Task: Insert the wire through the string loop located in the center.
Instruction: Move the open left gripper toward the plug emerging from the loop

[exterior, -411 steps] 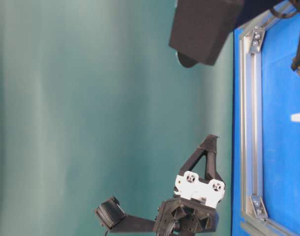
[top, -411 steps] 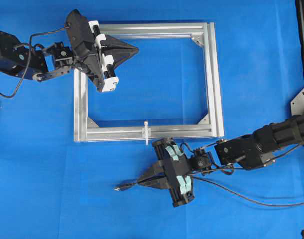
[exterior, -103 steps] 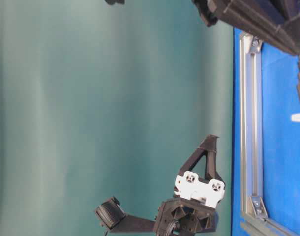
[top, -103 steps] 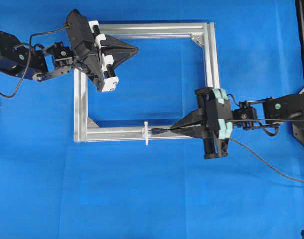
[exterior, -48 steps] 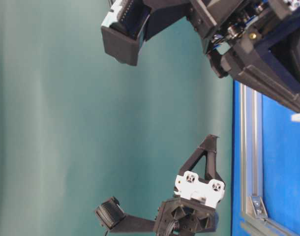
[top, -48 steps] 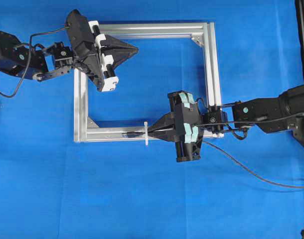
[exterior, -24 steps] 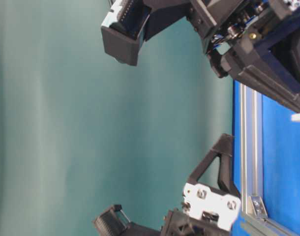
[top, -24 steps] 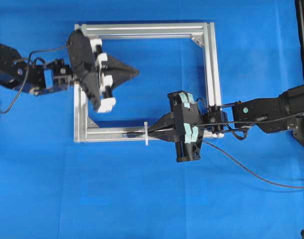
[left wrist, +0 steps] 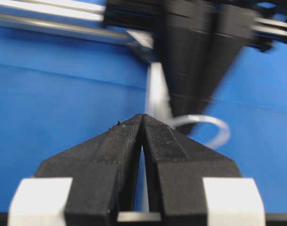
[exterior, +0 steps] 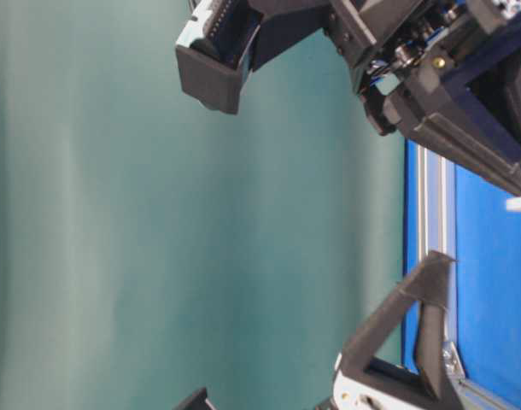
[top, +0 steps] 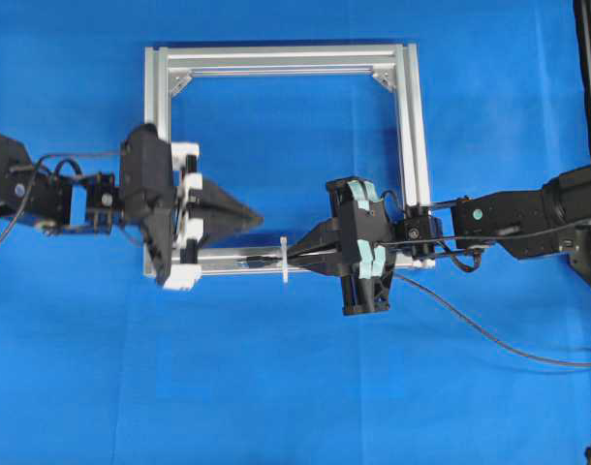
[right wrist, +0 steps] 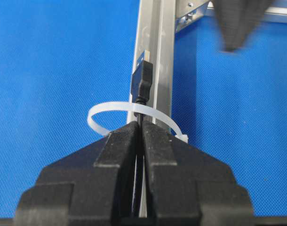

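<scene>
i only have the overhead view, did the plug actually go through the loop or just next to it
Observer: Through it. In the right wrist view the plug sits beyond the string loop, and the wire runs under its arch.
Operator: right gripper still got the wire
Observer: The right gripper is shut on the wire just behind the loop.
Operator: left one open for the handoff
Observer: No. In the left wrist view the left gripper is shut, holding nothing, pointing toward the loop.
</scene>
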Robot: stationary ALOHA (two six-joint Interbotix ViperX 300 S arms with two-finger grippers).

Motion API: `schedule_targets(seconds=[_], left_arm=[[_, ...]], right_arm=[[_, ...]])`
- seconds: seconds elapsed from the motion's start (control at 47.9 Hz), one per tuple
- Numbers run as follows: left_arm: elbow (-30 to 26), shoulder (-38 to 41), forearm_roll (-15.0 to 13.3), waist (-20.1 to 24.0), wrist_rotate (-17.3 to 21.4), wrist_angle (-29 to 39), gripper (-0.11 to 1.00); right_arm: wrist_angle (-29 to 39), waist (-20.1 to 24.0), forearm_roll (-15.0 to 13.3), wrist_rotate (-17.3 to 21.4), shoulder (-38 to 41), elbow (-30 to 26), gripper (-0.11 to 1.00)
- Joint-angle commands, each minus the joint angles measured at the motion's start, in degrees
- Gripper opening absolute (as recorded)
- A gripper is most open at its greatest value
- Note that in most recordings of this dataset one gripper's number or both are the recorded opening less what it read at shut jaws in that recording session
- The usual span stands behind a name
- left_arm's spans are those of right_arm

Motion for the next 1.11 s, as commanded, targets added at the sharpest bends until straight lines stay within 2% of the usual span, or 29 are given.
schedule_targets(seconds=[0.0, 0.23, 0.919, 1.003, 1.087], left_arm=[[-0.4, -1.3, 0.2, -1.9, -0.2, -0.3, 0.00], [-0.8, -1.3, 0.2, -4.7, -0.4, -0.3, 0.00], [-1.0, -1.2, 0.2, -4.7, 0.4, 0.1, 0.01], [-1.0, -1.2, 0.1, -4.7, 0.4, 0.4, 0.13], [-1.1, -1.2, 0.2, -4.7, 0.3, 0.7, 0.35]], right_arm=[[-0.3, -0.1, 0.0, -0.2, -0.8, -0.9, -0.02], [-0.4, -0.1, -0.1, -0.3, -0.8, -0.9, -0.02], [-0.5, -0.1, -0.1, -0.3, -0.8, -0.9, -0.02], [-0.5, 0.0, 0.0, -0.3, -0.8, -0.9, -0.02], [-0.5, -0.1, -0.1, -0.3, -0.8, -0.8, -0.02]])
